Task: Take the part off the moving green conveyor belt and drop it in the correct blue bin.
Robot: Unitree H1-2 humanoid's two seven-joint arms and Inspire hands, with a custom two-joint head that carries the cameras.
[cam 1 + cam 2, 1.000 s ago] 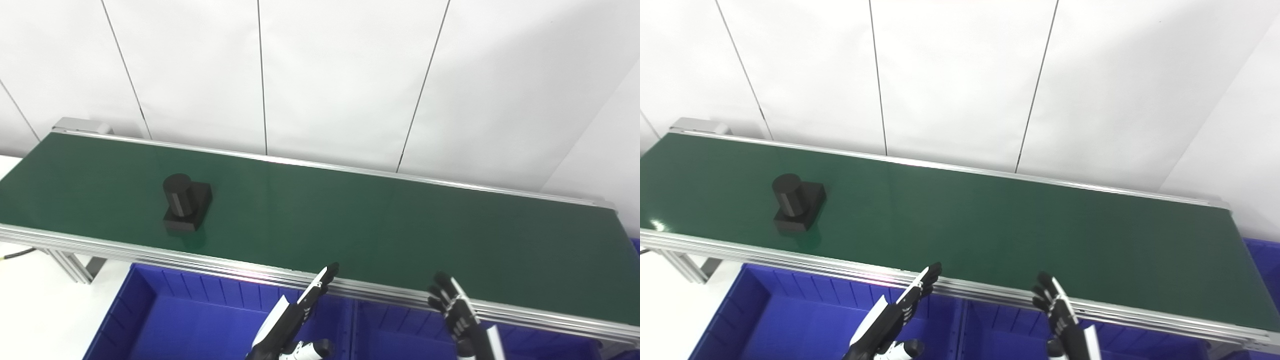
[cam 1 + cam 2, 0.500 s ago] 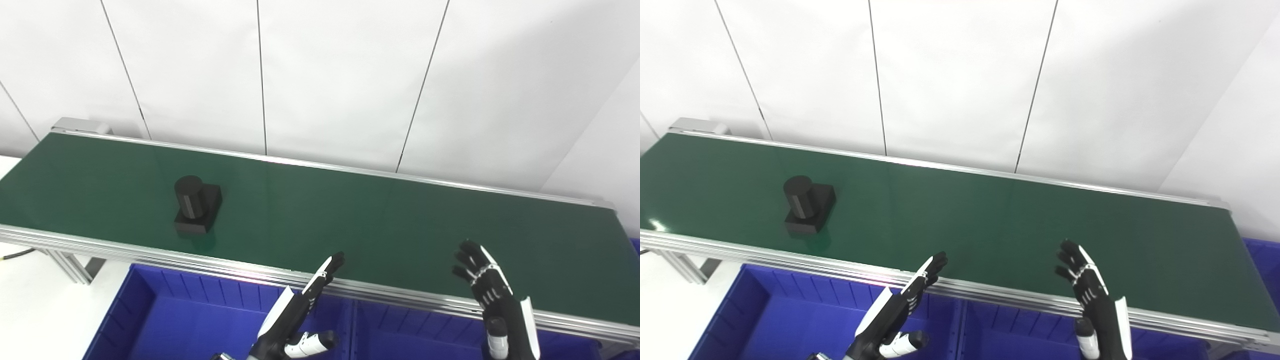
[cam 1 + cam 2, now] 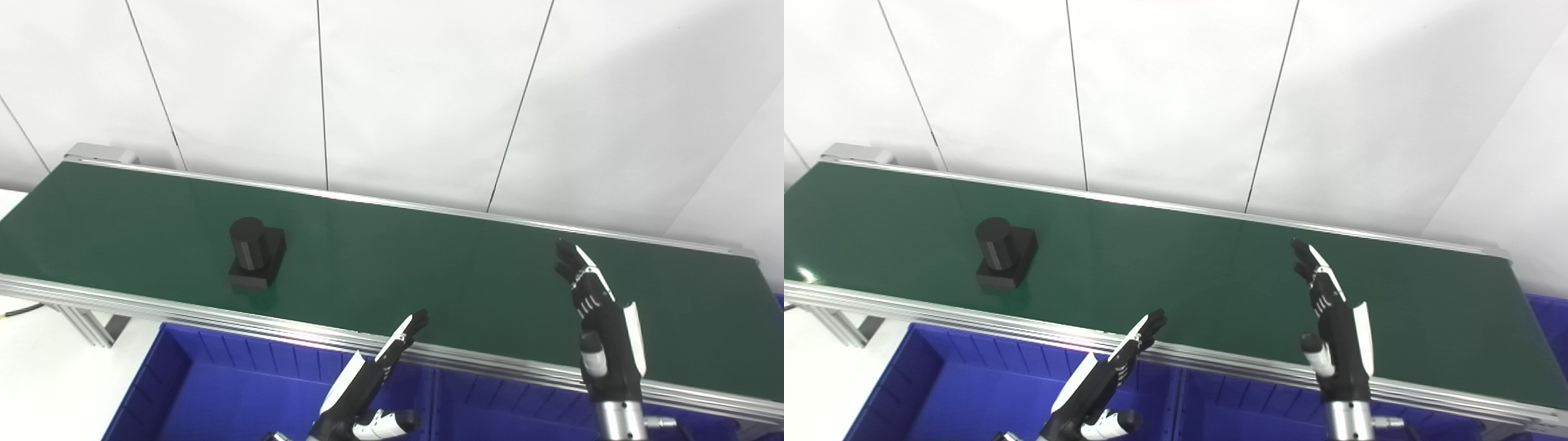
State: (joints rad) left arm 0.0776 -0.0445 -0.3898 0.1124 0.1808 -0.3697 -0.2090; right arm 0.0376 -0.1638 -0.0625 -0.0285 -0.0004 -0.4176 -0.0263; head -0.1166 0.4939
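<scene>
Right now both of my hands are bare and hold nothing. My right hand (image 3: 599, 318) stands upright over the near right stretch of the belt (image 3: 429, 269), its glossy black fingers (image 3: 572, 263) straight and only slightly apart, white plates along the back, thumb sticking out toward me. My left hand (image 3: 367, 380) lies lower, over the blue bin (image 3: 184, 380) below the belt's near edge; its fingers are stretched flat and close together, pointing up and to the right so the tips reach the ribbed aluminium rail (image 3: 184, 309), and the thumb is held well out to the side.

On the left part of the belt, nearer its front edge than its back edge, sits the part (image 3: 257, 254): matte black, a squat round cylinder standing upright on a square flat base. It is well apart from both hands. The belt surface is smooth, dark green and faintly shiny, framed by silver metal rails. Beneath the near edge the bins are hard blue plastic with ribbed inner walls, a second bin (image 3: 508, 410) just beside the first. Behind the far edge rises a plain white panelled wall (image 3: 429, 92).
</scene>
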